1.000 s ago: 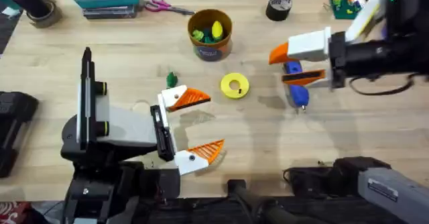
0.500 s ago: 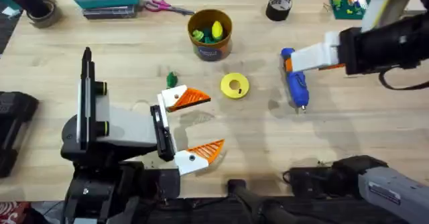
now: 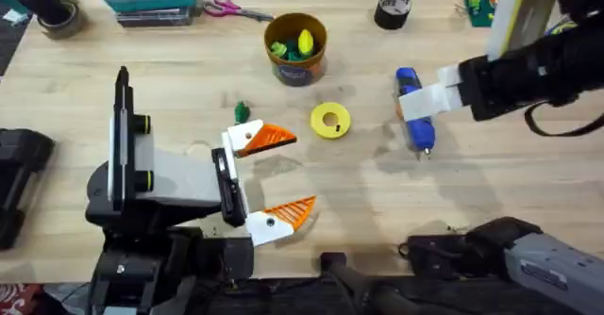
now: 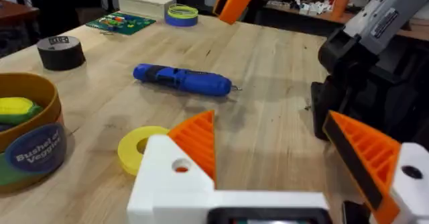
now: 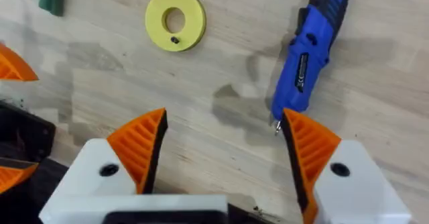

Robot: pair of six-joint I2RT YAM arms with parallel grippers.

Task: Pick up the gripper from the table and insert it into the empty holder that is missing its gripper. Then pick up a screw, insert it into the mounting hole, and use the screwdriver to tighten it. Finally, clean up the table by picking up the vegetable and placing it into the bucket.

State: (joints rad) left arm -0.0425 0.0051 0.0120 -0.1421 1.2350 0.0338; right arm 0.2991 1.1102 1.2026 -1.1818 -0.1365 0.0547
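The flat yellow disc (image 3: 329, 121) with its centre hole serves as the marker here. In the overhead view the blue screwdriver (image 3: 413, 110) lies flat on the wooden table (image 3: 170, 79) to the right of the disc, partly covered by the right gripper (image 3: 420, 100), whose spread cannot be read from above. The right wrist view settles that: the right gripper's (image 5: 224, 153) orange ribbed pads stand wide apart with nothing between them, above bare wood, and the screwdriver's (image 5: 310, 49) thin metal tip lies close to one pad.

The left gripper (image 3: 276, 174), below and left of the disc, is likewise spread wide and empty; its wrist view shows the same two ribbed wedges on white blocks (image 4: 288, 157).

Beyond the disc stands the round mustard bucket (image 3: 295, 48) holding yellow and green toy foods; the left wrist and overhead views show its blue label (image 4: 35, 148). The small dark green vegetable (image 3: 242, 110) lies on the table left of the disc. Whether a screw sits on the disc is unclear.
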